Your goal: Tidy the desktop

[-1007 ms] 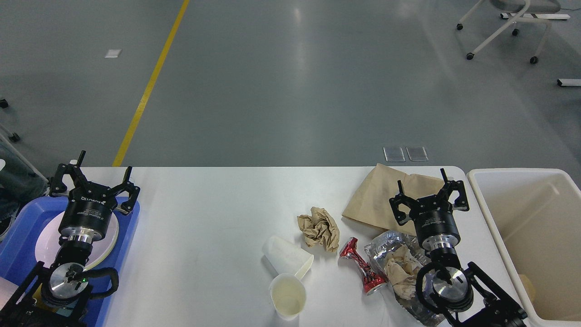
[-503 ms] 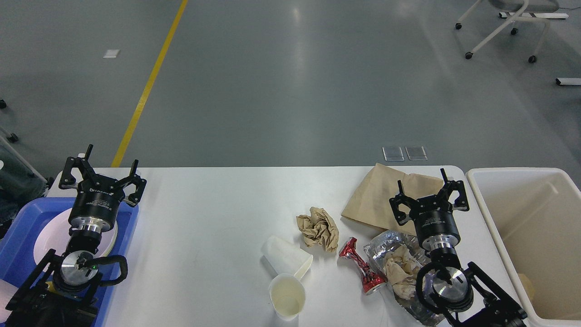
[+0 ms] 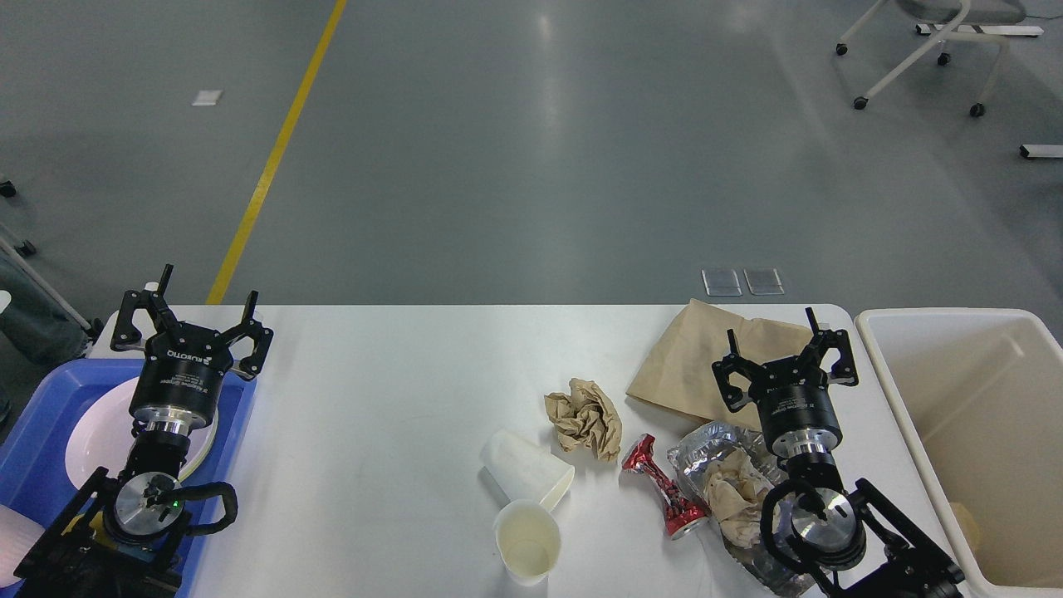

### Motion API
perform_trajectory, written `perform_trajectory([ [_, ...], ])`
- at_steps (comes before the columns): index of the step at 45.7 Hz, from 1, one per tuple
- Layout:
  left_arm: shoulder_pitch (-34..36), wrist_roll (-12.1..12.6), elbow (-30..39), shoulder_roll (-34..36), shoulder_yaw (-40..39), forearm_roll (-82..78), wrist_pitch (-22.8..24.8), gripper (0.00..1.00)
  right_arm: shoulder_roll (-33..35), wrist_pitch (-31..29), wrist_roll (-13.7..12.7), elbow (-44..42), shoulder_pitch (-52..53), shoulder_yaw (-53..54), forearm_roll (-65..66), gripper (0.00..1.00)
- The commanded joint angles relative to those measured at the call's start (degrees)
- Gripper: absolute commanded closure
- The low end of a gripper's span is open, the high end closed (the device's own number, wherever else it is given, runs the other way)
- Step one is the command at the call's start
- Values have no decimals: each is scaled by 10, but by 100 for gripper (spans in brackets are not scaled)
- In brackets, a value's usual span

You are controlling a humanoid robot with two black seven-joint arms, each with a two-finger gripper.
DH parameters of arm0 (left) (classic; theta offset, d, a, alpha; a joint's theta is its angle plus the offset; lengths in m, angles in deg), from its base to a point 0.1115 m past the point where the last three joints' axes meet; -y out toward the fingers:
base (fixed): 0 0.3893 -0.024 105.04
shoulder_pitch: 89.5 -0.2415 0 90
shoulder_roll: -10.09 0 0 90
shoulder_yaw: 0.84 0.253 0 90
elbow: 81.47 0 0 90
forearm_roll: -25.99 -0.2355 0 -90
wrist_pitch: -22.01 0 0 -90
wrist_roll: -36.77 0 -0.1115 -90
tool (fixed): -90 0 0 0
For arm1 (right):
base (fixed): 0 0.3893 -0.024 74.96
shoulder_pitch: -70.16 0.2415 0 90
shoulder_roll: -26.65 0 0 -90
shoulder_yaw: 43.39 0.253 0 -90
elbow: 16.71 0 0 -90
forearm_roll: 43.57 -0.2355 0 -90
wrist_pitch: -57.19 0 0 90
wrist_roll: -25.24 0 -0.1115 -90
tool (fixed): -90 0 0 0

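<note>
The desktop (image 3: 374,399) fills the lower part of the head view, a wide white table with rounded far corners, and its litter is gathered toward the right half. Near the middle of the front edge, 1 upright paper cup (image 3: 526,541) stands open-mouthed, and a second white cup (image 3: 525,469) lies on its side just behind it, touching or nearly so. Behind these sits a crumpled ball of brown paper (image 3: 585,417). To its right lies a crushed red can (image 3: 664,494), and beside that a silver foil bag (image 3: 731,482) with wadded paper in its mouth, reaching the front edge. A flat brown paper bag (image 3: 698,357) lies at the far right corner. The right gripper (image 3: 785,359) hangs over the near edge of that bag with its 2 fingers spread and nothing between them. Off the right edge of the table stands a cream bin (image 3: 913,390). At the left end a blue tray (image 3: 37,415) holds a white plate (image 3: 91,423). The left gripper (image 3: 195,322) is above the tray's far right corner, near the far left corner of the table, its jaws likewise spread wide and holding nothing.
</note>
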Motion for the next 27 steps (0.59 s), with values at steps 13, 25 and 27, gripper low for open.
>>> perform_trajectory([
  [13,-1,-2,-1,-2,-1,0,1,4,1,0,0,0,0,0,0,0],
  [25,-1,-2,-1,-2,0,0,2,4,0,0,0,0,0,0,0,0],
  [27,-1,-2,-1,-2,0,0,2,4,1,0,0,0,0,0,0,0],
])
